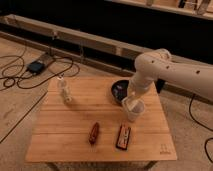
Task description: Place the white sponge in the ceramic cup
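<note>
The ceramic cup (133, 112), small, white and handleless, stands on the wooden table (75, 125) right of centre, just in front of a dark bowl (119, 90). My white arm reaches in from the right and bends down over it. The gripper (131, 101) is at the cup's mouth, shut, with a small pale block that looks like the white sponge (128, 104) at its tip, right at the rim. The arm's wrist hides part of the cup's far rim and the bowl's right side.
A pale slim bottle (64, 90) stands at the table's back left. A small red-brown item (93, 133) and a black-and-red rectangular item (123, 137) lie near the front edge. Cables and a dark box lie on the floor at the left.
</note>
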